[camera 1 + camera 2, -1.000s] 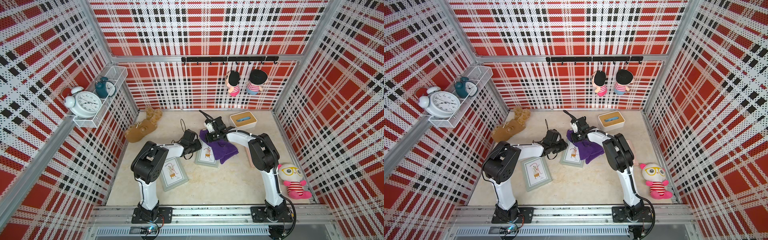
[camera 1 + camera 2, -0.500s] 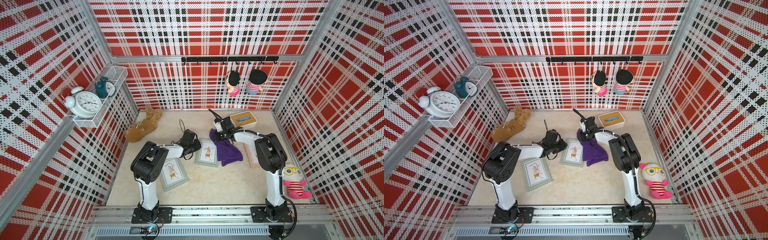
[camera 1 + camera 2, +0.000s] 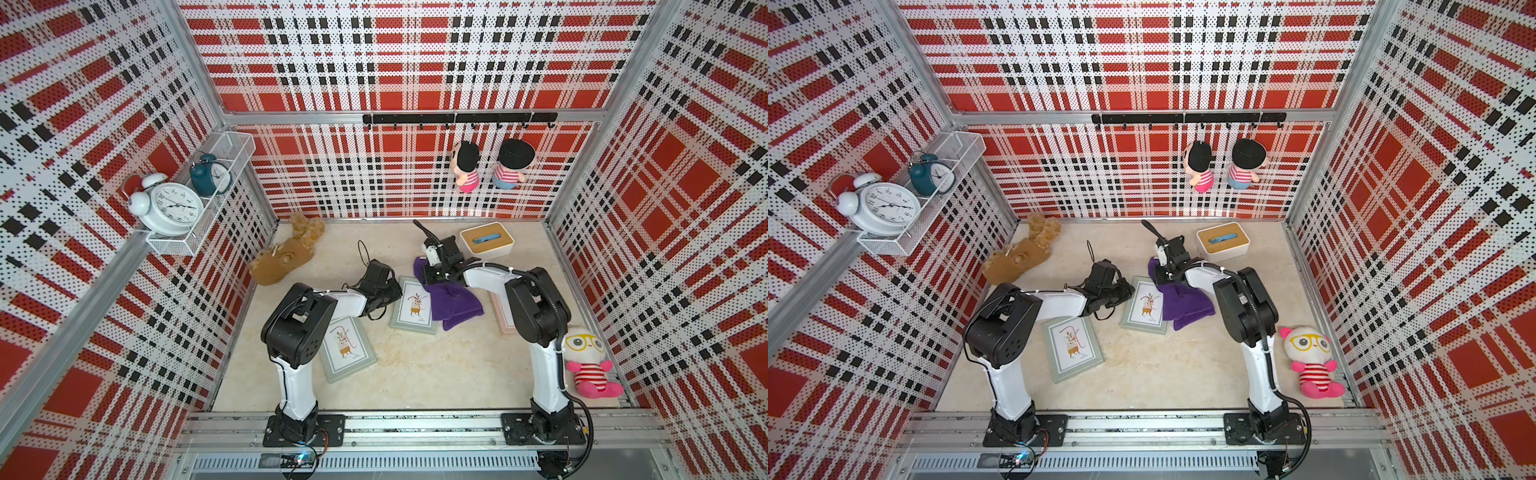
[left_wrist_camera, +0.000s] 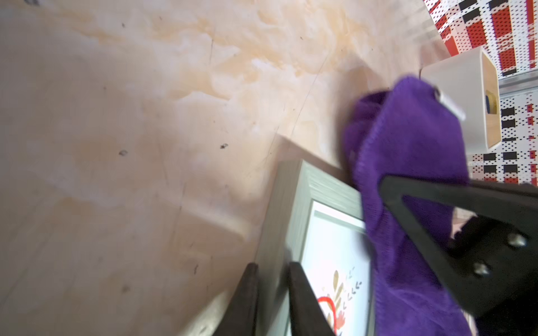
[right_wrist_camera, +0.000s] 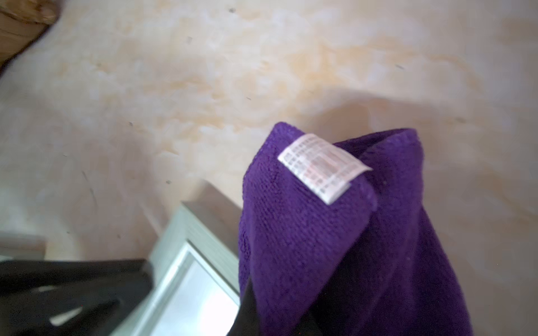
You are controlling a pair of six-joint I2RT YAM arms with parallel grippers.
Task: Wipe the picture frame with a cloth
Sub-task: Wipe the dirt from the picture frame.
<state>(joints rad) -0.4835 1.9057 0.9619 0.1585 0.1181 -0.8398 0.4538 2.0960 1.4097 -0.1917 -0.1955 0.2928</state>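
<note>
In both top views, the grey rectangular picture frame point(image 3: 413, 309) with a plant print lies flat in the middle of the beige marbled worktop point(image 3: 415, 374). The deep purple towel-like cloth point(image 3: 455, 305) overlaps its side towards the right arm. The left pincer point(image 3: 388, 291) sits at the opposite border, we think to stop the frame from sliding under the wiping. The right pincer point(image 3: 434, 278) stands on the cloth's far end.

In the left wrist view, the two black fingers point(image 4: 302, 291) have the frame's grey border between them. We judge that they are clamped on it.

In the right wrist view, the cloth with its small white tag point(image 5: 323, 167) rises out of the right pincer. This pincer is together and pinches the fabric, so it can drag the cloth over the glass.
</note>
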